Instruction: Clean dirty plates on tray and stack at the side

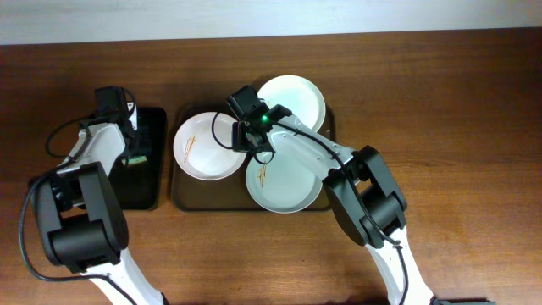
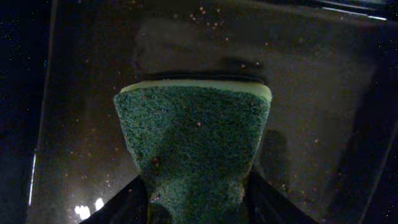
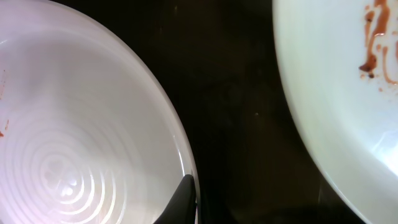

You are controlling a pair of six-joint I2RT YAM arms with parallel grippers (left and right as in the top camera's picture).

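Three white plates lie on the dark-brown tray (image 1: 190, 193). The left plate (image 1: 207, 152) has a small orange streak. The front plate (image 1: 288, 182) has orange-brown streaks. The back plate (image 1: 296, 97) has orange-brown streaks too. My right gripper (image 1: 247, 138) is at the left plate's right rim. In the right wrist view one finger (image 3: 185, 198) rests on the inside of that plate's (image 3: 74, 124) rim, close to the middle of the view; the other finger is hidden in the dark. The streaked back plate (image 3: 336, 93) is at the right. My left gripper (image 2: 196, 208) is part open around a green sponge (image 2: 193, 143).
A narrow black tray (image 1: 148, 191) stands left of the brown tray, with my left gripper (image 1: 134, 151) and the sponge over it (image 2: 311, 93). Bare dark tray floor (image 3: 236, 112) shows between the two plates. Brown wooden table lies all around.
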